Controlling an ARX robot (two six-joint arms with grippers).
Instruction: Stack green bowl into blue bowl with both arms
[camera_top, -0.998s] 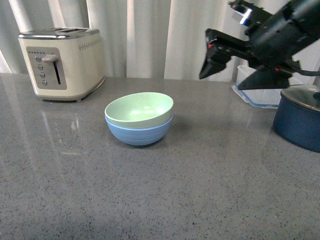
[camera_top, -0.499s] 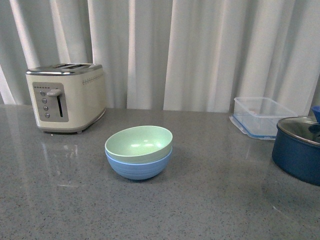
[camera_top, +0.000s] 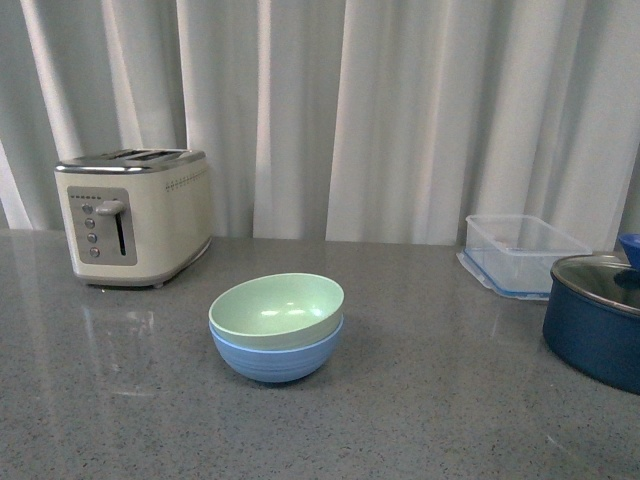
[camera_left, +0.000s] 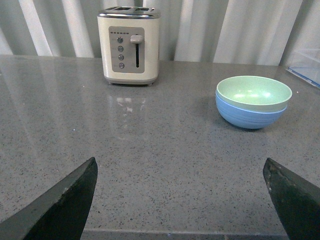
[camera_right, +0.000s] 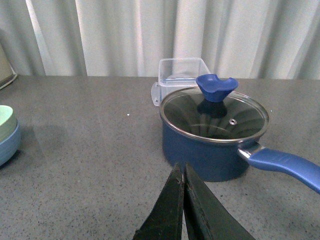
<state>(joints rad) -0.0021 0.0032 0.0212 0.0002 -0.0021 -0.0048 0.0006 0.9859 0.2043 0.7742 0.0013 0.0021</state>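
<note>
Front view: the green bowl (camera_top: 277, 311) sits nested inside the blue bowl (camera_top: 277, 355), rim showing above the blue one, slightly tilted, and the pair stands on the grey speckled counter (camera_top: 400, 420) near its middle. A cream toaster (camera_top: 133, 215) stands behind and to the left of the bowls, against the white curtain (camera_top: 400, 110). On the right are a clear plastic container (camera_top: 523, 250) and, nearer the camera, a dark navy pot (camera_top: 596, 322) with a glass lid, partly cut off by the edge. Neither arm appears in this view. Left wrist view: the left gripper (camera_left: 182, 200) has its two dark fingers spread wide, one at each lower corner, with nothing but bare counter between them; the stacked bowls lie well ahead of it, and the toaster stands further back on the other side. Right wrist view: the right gripper (camera_right: 183, 210) has its fingers pressed together, tips touching, holding nothing. Just ahead of the tips stands the navy pot, its blue knob (camera_right: 216, 87) on the lid and its blue handle (camera_right: 285, 166) pointing off to one side, with the clear container behind it. The stacked bowls show only as a sliver at the picture's edge, well apart from this gripper.
</note>
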